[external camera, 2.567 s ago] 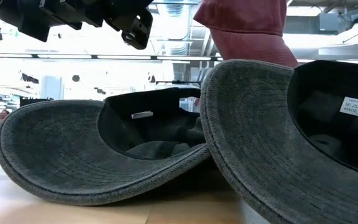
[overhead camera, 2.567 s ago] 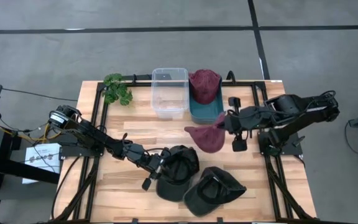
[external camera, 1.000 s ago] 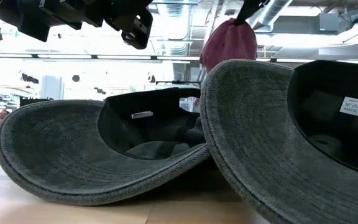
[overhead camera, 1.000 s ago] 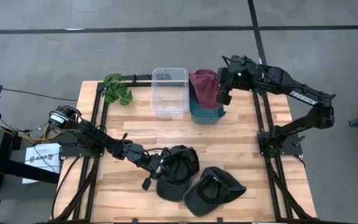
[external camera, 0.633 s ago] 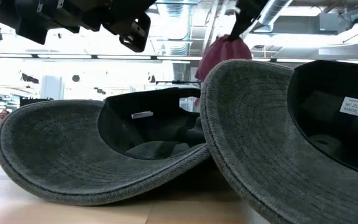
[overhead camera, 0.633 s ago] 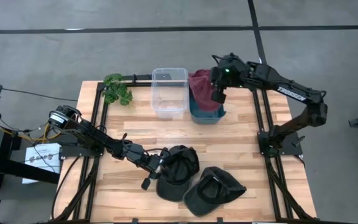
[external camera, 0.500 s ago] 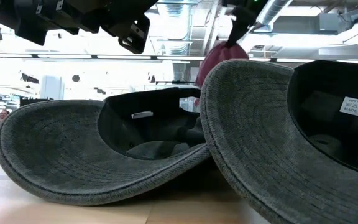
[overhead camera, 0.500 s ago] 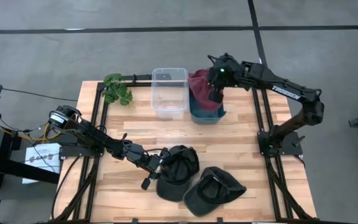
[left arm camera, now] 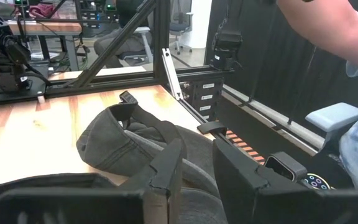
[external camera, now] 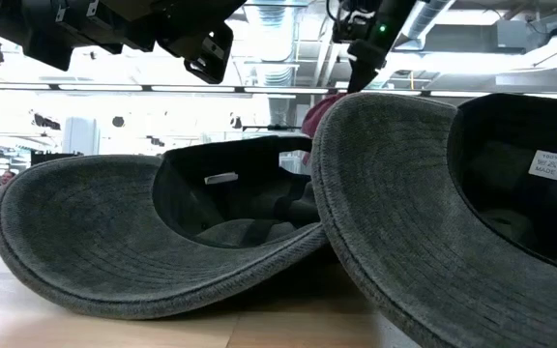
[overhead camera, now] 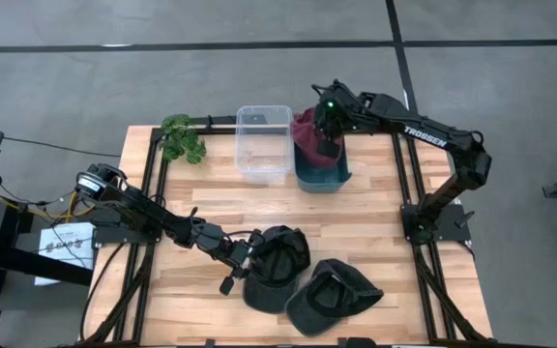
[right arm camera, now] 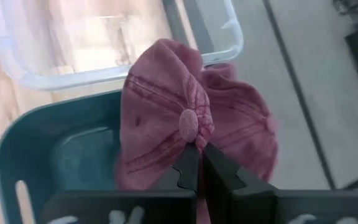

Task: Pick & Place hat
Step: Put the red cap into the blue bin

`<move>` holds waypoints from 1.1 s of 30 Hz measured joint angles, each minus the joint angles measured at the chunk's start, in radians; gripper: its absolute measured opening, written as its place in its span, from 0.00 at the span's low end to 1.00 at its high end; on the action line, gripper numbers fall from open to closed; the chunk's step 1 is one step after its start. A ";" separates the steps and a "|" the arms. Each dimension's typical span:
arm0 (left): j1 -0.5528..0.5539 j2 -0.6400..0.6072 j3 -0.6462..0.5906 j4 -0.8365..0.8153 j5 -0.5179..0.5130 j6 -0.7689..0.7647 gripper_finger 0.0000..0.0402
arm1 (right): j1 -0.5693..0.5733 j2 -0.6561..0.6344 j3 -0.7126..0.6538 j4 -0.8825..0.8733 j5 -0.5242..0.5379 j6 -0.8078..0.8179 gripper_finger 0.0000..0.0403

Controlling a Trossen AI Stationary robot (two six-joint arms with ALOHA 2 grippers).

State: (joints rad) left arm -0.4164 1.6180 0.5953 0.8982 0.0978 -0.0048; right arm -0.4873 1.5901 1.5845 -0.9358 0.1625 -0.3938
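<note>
Your left gripper (overhead camera: 232,274) was held above the bench (overhead camera: 385,217), fingers narrowly parted, touching the grey cap (overhead camera: 277,267). Over the teal bin (overhead camera: 321,179), your right gripper (right arm camera: 197,167) pinched the maroon cap (right arm camera: 166,124) by its crown. It hung limp: soft, light fabric, likely best gripped at crown or brim.

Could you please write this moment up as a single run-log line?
right gripper: shut on maroon hat, over teal bin | left gripper: open at dark hat
</note>
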 joint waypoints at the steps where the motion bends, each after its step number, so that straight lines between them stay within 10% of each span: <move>1: 0.000 0.000 0.000 0.000 0.000 0.000 0.22 | -0.002 0.002 0.000 -0.004 -0.023 0.000 0.00; 18: 0.000 0.000 0.000 0.003 0.000 -0.014 0.22 | -0.053 0.051 0.000 -0.061 -0.029 0.133 0.01; 33: -0.003 0.000 0.000 0.005 0.000 -0.028 0.22 | -0.003 0.037 0.000 -0.084 0.091 0.101 0.30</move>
State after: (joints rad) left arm -0.4193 1.6180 0.5953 0.9035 0.0981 -0.0332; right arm -0.4900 1.6274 1.5845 -1.0200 0.2539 -0.2928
